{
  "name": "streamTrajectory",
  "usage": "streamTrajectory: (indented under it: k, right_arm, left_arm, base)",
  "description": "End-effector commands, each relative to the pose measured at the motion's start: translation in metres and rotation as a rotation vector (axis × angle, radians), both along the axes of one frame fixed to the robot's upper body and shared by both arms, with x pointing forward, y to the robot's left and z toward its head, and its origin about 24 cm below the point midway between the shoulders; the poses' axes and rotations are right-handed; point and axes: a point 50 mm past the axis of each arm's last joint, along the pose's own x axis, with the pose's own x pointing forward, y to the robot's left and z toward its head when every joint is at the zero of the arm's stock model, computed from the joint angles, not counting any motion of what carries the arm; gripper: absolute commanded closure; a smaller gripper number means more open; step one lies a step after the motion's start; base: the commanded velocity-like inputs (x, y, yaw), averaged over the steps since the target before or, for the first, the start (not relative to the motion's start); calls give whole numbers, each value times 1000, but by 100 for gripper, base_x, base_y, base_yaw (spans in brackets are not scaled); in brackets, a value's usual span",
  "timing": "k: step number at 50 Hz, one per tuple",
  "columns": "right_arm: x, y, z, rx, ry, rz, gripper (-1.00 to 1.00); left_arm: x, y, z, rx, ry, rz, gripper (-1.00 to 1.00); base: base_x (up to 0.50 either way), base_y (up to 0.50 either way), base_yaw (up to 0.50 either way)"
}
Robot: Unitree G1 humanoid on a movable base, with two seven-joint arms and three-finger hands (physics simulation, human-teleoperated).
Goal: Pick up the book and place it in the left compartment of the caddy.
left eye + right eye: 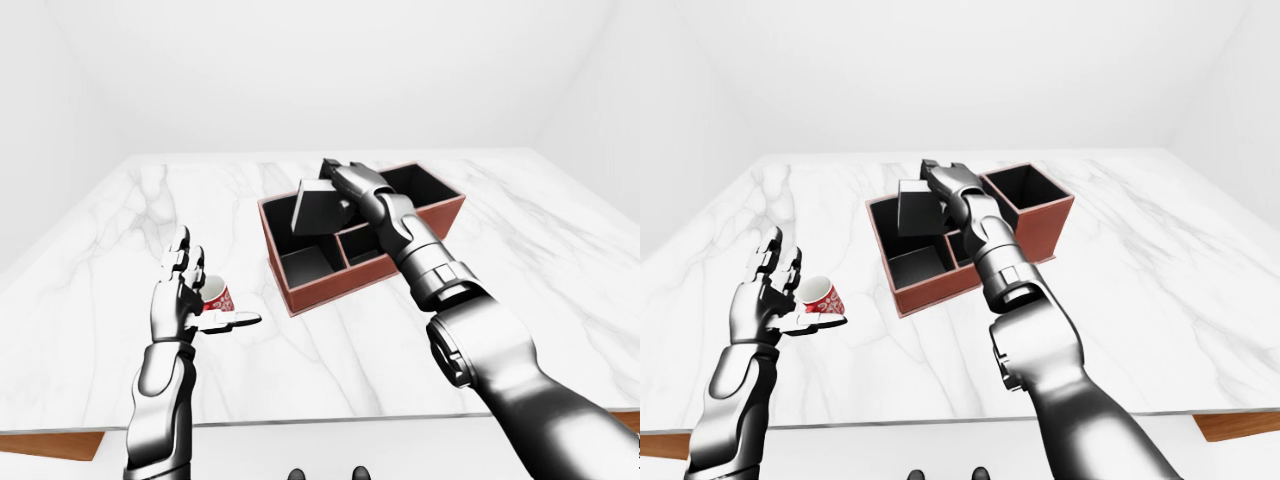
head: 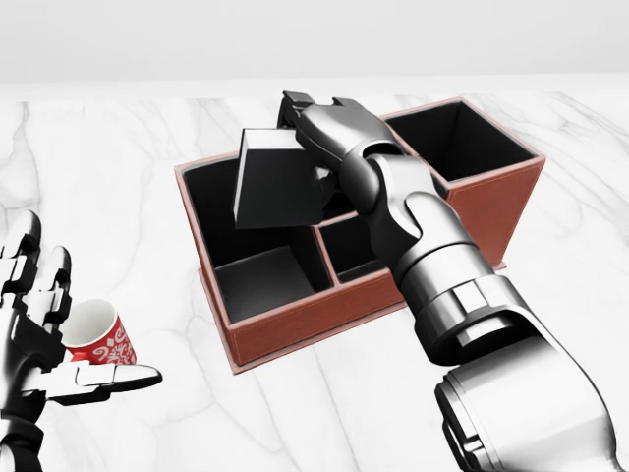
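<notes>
1. Head view: closest of the three, looks steeply down over both arms. The red-brown leather caddy with black compartments [image 2: 295, 329] fills mid-frame; only a thin strip of pale wall shows at the top.
2. Left-eye view: sits further back and wider, looks down and ahead, takes in the whole white marble tabletop [image 1: 560, 290], its near edge and the white walls.
3. Right-eye view: same height and tilt, shifted sideways; the caddy lands near the centre here, right of centre in the left-eye view.
4. All three share the caddy, the small red patterned cup [image 1: 821, 295] and both silver arms.
5. Dark shapes at the bottom edge of both eye views are probably the robot's feet; too small to tell.
</notes>
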Motion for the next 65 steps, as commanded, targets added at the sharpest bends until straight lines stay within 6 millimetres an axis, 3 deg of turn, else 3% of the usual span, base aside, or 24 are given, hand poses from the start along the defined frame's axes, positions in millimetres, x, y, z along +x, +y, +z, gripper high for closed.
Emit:
streamTrajectory:
  k: [1,15,24,36,65]
  right_arm:
    - [-2,17,12,63,-42,24,100]
    - [-7,32,3,55,-29,59,100]
    - [-9,36,-14,37,-1,65,100]
    - [-11,34,-31,15,23,62,100]
    - [-14,33,-44,9,42,59,100]
  left_arm:
    - [-1,1,1,-1,-6,-2,-100]
    - [-6,0,5,2,-25,-6,-100]
    - [-5,0,6,1,-29,-7,-100]
    - [-3,0,4,0,-21,-11,-100]
    - [-10,-1,9,5,-44,-12,-100]
  base:
    - [0,0,0]
    - [0,0,0]
    - [0,0,0]
    - [0,0,0]
    - [0,0,0]
